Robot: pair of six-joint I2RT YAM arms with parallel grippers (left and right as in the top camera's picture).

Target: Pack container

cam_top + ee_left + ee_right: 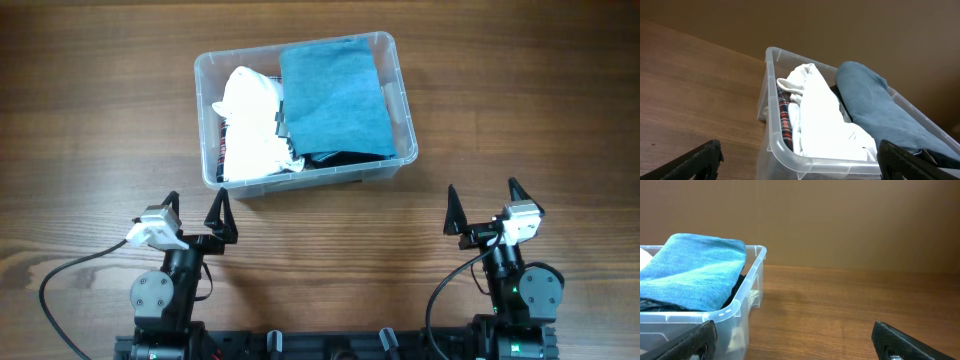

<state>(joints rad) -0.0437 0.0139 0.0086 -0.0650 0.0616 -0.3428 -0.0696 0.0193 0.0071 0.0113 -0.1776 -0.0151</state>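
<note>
Two claws, both released with fingers spread wide and nothing between them, sit close to the near edge of the counter (100, 120). The left claw (196, 197) is toward the near-left and the right claw (482, 190) toward the near-right, well apart from each other.

The container (320, 175) rests on the counter about midway between its left and right edges, beyond the claws. It is turned slightly, so its near-left corner lies closest to the near edge. That corner is just beyond the left claw's fingertips and does not touch them. The right claw stands off to the right of the container's near-right corner, with bare wood ahead of it. Open wood runs all round the container, widest toward the left and right edges and between the two arms.

Inside, a folded blue cloth (335, 95) fills the right part and rises above the rim. A white cloth (250, 120) is bunched in the left part, with a red plaid fabric (785, 117) pressed against the left wall. Something dark (335, 157) lies under the blue cloth at the near wall.

A left cable (70, 270) and a right cable (435, 300), both black, loop beside the arm bases at the near edge.
</note>
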